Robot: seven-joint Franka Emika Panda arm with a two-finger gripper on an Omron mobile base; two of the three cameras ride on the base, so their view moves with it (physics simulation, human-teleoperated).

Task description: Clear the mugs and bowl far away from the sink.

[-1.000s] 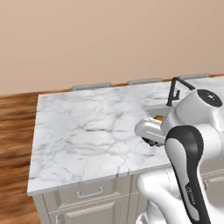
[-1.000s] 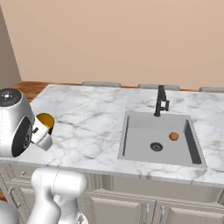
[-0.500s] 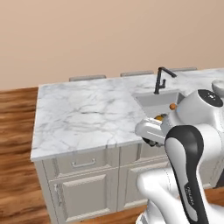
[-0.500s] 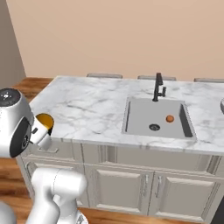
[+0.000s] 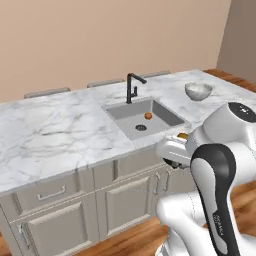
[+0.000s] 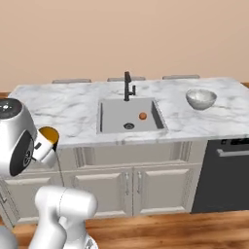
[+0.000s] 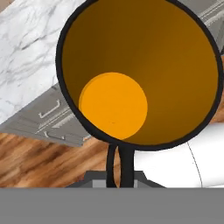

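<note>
The pincer (image 7: 119, 173) is nipped narrow on the black mug (image 7: 140, 74), gripping its rim at the 6 o'clock edge of the hand view, so the mug's orange-yellow inside faces the camera. In the right base view the mug (image 6: 48, 135) hangs at the arm's end out in front of the bench (image 6: 63, 114), level with its front edge, well apart from the sink (image 6: 129, 115) toward 9 o'clock. In the left base view a sliver of the mug (image 5: 183, 135) peeks over the arm at the bench front. The bowl (image 6: 201, 98) stands upright on the bench at 3 o'clock of the sink. A small orange ball (image 6: 142, 116) lies in the basin near the drain, and the black tap (image 6: 128, 86) rises at the sink's 12 o'clock edge.
</note>
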